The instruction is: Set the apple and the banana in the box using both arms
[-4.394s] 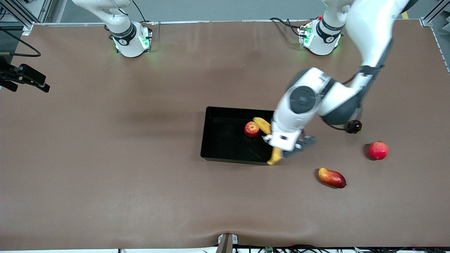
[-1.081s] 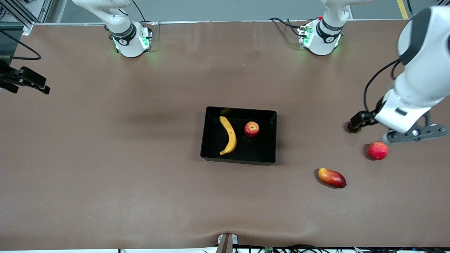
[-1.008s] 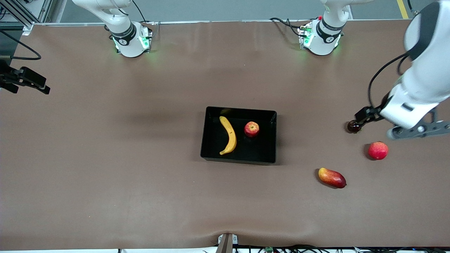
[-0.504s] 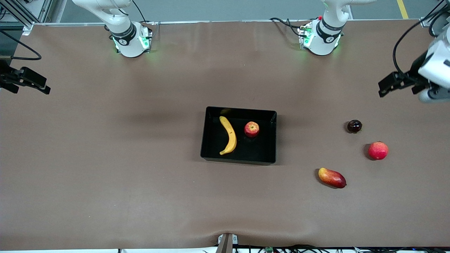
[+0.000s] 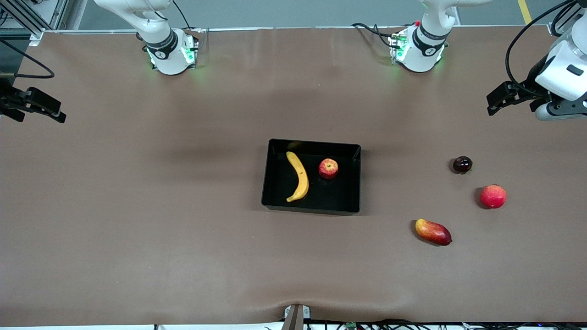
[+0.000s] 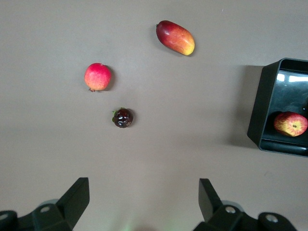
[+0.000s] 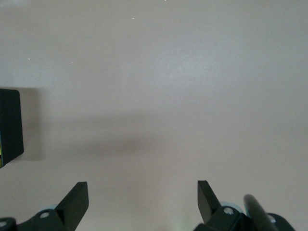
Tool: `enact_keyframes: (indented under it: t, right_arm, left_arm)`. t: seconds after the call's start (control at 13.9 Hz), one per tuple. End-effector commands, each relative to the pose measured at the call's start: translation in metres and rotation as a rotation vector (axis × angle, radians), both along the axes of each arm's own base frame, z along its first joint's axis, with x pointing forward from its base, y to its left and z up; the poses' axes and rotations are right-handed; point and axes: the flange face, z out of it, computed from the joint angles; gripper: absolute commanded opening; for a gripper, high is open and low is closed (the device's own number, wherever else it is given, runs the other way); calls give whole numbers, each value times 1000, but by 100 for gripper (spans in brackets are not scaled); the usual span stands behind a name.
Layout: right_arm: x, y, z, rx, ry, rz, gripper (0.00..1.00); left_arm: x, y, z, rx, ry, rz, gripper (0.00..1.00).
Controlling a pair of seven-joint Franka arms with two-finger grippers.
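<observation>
With banana (image 5: 298, 176) and apple (image 5: 328, 168) lying apart inside the box (image 5: 312, 209) mid-counter (image 5: 183, 229), I see both arms parked. Left gripper (image 6: 144, 204) released, empty, up over the left arm's end of the counter. Right gripper (image 7: 143, 202) released, empty, over bare counter at the right arm's end.

Three stray fruits lie on the brown surface (image 5: 137, 229): a dark round fruit (image 5: 462, 164), a pinkish-red round fruit (image 5: 493, 196) and an oblong red-and-yellow fruit (image 5: 433, 232), all apart.
</observation>
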Motion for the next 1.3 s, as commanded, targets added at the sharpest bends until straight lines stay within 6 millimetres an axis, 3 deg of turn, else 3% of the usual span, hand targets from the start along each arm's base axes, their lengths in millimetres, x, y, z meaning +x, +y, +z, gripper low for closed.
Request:
enact_keyframes:
  t: [0.0, 0.58, 1.22]
  right_arm:
    - [0, -2, 7, -20, -12, -1, 100]
    - [-1, -14, 6, -18, -9, -1, 100]
    - [0, -18, 5, -11, -9, -8, 100]
  left_arm:
    - [-4, -1, 1, -21, -5, -9, 100]
    - [-9, -7, 13, -32, -5, 6, 100]
    - [2, -10, 18, -20, -19, 9, 100]
